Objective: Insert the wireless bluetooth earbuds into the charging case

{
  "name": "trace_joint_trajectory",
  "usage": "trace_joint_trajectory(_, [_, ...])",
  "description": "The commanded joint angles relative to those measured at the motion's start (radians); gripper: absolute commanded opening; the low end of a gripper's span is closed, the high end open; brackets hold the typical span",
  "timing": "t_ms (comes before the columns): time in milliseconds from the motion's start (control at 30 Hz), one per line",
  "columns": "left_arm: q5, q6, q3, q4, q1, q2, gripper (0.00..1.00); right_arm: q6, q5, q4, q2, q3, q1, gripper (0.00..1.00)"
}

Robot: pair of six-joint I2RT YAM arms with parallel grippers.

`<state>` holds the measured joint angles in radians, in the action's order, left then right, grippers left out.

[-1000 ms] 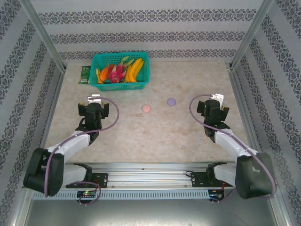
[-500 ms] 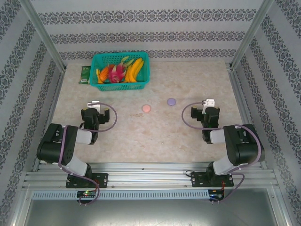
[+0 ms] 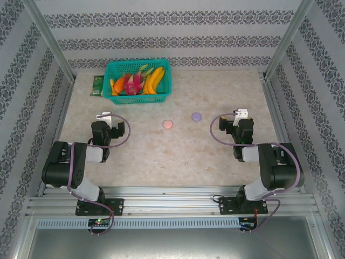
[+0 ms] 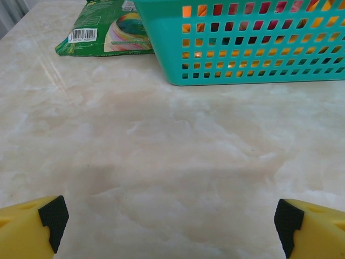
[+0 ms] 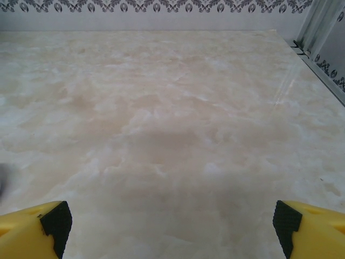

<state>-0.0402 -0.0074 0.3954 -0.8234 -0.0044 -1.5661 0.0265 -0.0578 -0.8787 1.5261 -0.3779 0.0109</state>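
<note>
Flanking two coin-like discs on the marbled tabletop [image 3: 178,156], the left tool [image 3: 105,120] and the right tool [image 3: 240,117] sit folded back close to their bases, each with its yellow, black-tipped fingers spread wide apart and nothing between them.

The pink disc [image 3: 167,124] and the purple disc [image 3: 196,116] lie just apart from each other in the middle of the tabletop, between the two arms. Judging by the task, they look like the charging cases. The earbuds are too small to make out at this range, and whether any sit inside a disc cannot be told.

The pink disc lies to the right of the left tool and about level with it. The purple disc lies to the left of the right tool, also about level, and that is the shorter of the two gaps. Both tools point toward the far wall, so each disc is off to the inner side of its nearer tool, and the coming move probably calls for a swing inward. Being round, the discs offer no long axis to line up on.

At the far left stand a teal basket [image 3: 138,99] of fruit and a green packet [image 3: 97,86], well clear of both discs.
</note>
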Motion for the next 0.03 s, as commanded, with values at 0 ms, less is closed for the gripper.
trace_joint_trajectory(0, [0.014, -0.014, 0.016, -0.013, 0.004, 0.003, 1.0, 0.002, 0.026, -0.02, -0.017, -0.004, 0.004, 0.98])
